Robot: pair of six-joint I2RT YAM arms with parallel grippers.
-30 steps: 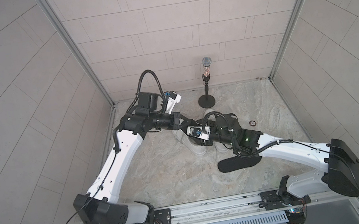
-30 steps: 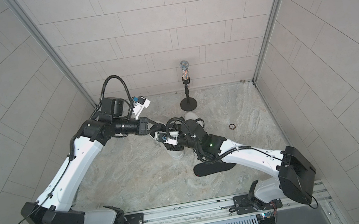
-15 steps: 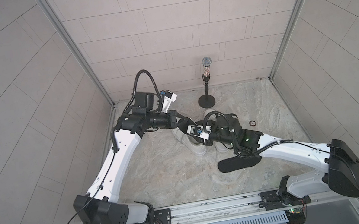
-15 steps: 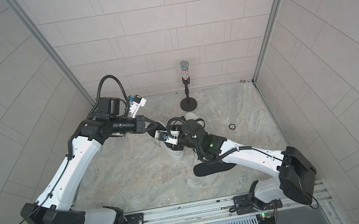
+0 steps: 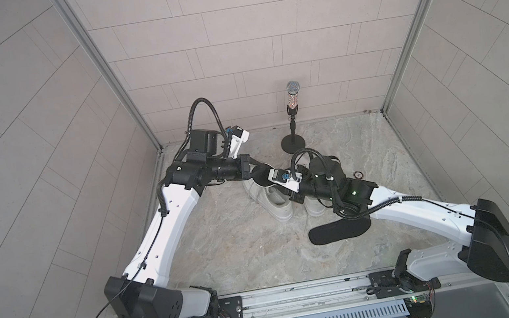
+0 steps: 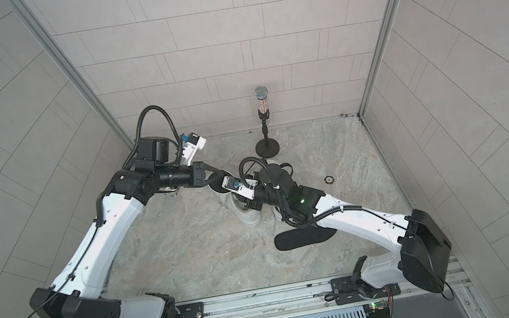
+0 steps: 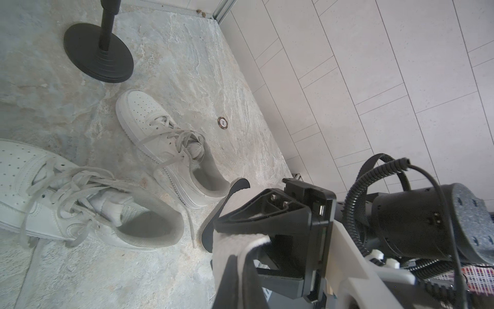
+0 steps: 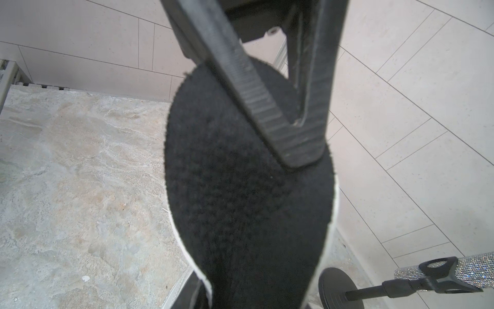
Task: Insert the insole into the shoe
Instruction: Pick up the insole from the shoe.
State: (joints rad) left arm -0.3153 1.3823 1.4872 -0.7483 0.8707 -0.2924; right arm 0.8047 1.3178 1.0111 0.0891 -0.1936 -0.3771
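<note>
Insole (image 8: 240, 200): fuzzy black oval, white rim; shoe (image 7: 149, 120): white, perforated toe, laced.

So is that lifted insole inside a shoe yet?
Out. The insole hangs in the air in the left tool; both shoes show only grey inside.

I see open bench (image 5: 226, 250) front-left, my left arm (image 5: 169, 221) and right arm (image 5: 410, 214) meeting low over the two shoes (image 5: 276, 206), held insole (image 8: 240, 187) filling the gap between them, microphone stand (image 5: 292, 142) close behind, loose insole (image 5: 340, 231) under the right arm, back-right corner free.
</note>
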